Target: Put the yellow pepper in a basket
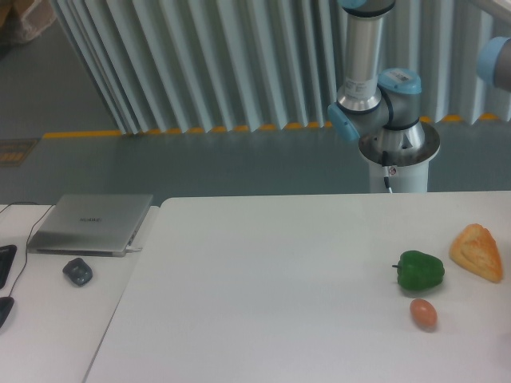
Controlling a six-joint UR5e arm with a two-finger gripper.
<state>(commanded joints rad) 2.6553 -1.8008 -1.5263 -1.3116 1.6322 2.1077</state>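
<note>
Neither the yellow pepper nor a basket shows anywhere in the camera view. Of the robot I see only the arm [361, 56], rising upright from its base [397, 155] behind the table's far edge, plus a joint [497, 60] at the upper right corner. The gripper itself is out of the frame.
On the white table [263, 287], a green bell pepper [420, 270], an orange-tan bread-like wedge [477, 251] and a small brown egg-shaped object [424, 313] sit at the right. A closed laptop [92, 223] and a mouse [77, 271] lie on the left desk.
</note>
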